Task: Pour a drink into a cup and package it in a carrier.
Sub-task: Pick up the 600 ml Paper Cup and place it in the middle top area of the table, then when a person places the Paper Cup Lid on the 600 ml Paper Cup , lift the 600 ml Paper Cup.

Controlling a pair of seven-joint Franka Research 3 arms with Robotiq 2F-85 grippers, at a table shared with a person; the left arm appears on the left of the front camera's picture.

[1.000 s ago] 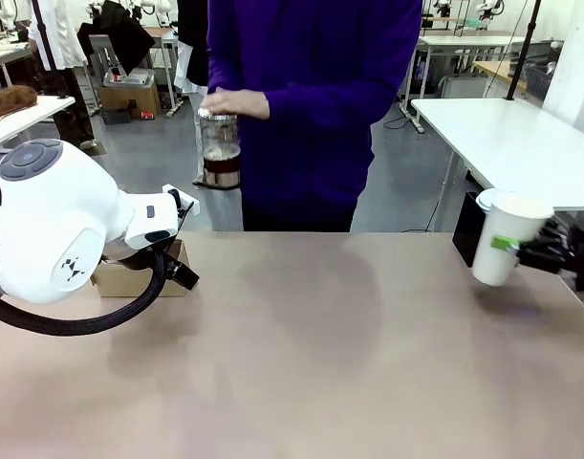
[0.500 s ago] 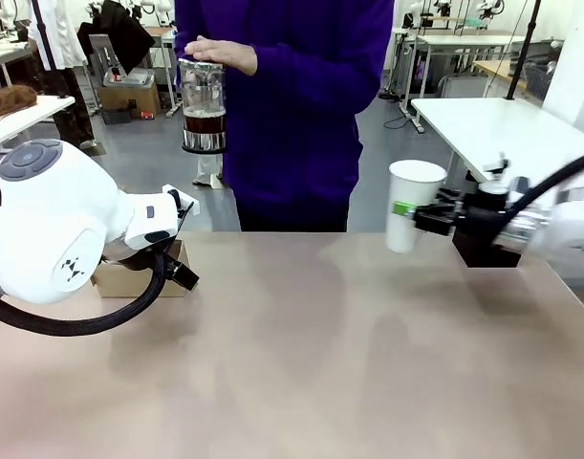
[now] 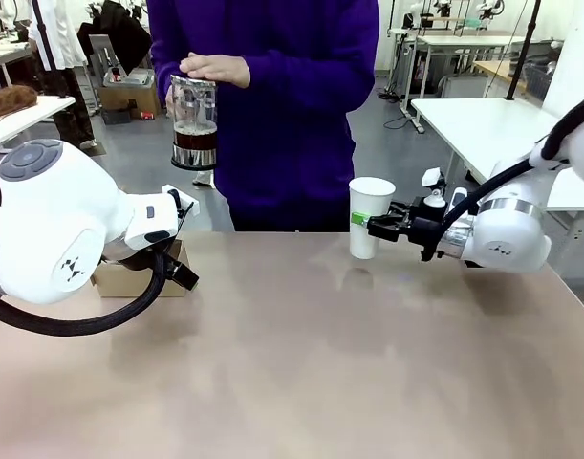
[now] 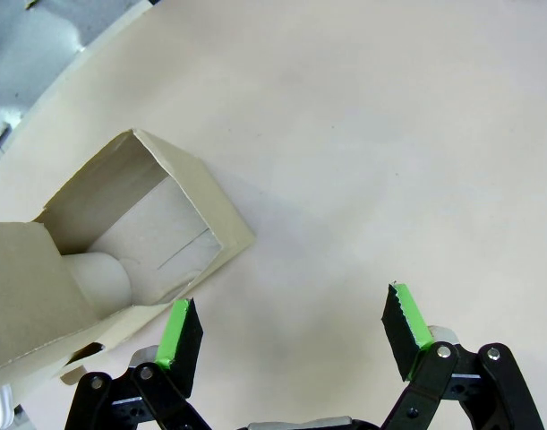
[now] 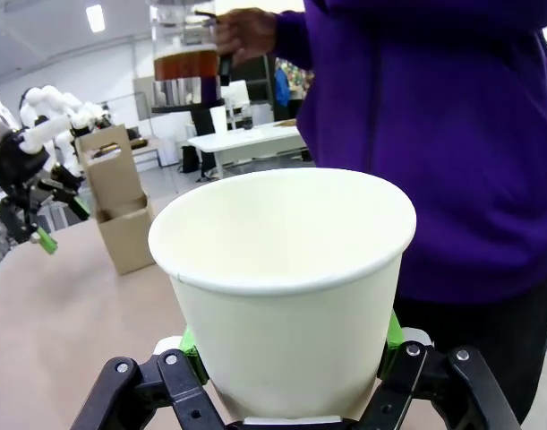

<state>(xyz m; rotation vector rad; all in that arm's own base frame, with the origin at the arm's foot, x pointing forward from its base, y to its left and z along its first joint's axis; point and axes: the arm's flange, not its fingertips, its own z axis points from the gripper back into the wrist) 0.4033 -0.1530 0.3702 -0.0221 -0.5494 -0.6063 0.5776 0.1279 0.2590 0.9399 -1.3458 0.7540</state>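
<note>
The table (image 3: 301, 373) lies under both pincers, and the cup's base stands clear above it. The person (image 3: 272, 105) stands at the far edge, beyond the right pincer (image 3: 368, 222) and towards the robot's left of it. The carrier (image 4: 121, 233) sits on the table just beside one green fingertip of the left pincer (image 4: 293, 315), with an open pocket facing up; a pale rounded shape lies inside the pocket, and what it is cannot be told. The left pincer has its jaws spread wide and holds nothing. The pitcher (image 3: 193, 120) is held by the person, one hand (image 3: 215, 69) on its top, higher than the right pincer and well apart from it on the robot's left. It is upright, not tipped. The cup (image 3: 371, 203) sits upright between the jaws of the right pincer, which is clamped on the cup's lower wall. The cup has no lid, and the right wrist view shows it dry and empty. The drink (image 3: 193, 145) fills the lower part of the pitcher. Progress assessment: the cup is picked up and presented; pouring has not begun. Remaining steps appear to be pouring, lidding, and placing the cup in a carrier pocket.
</note>
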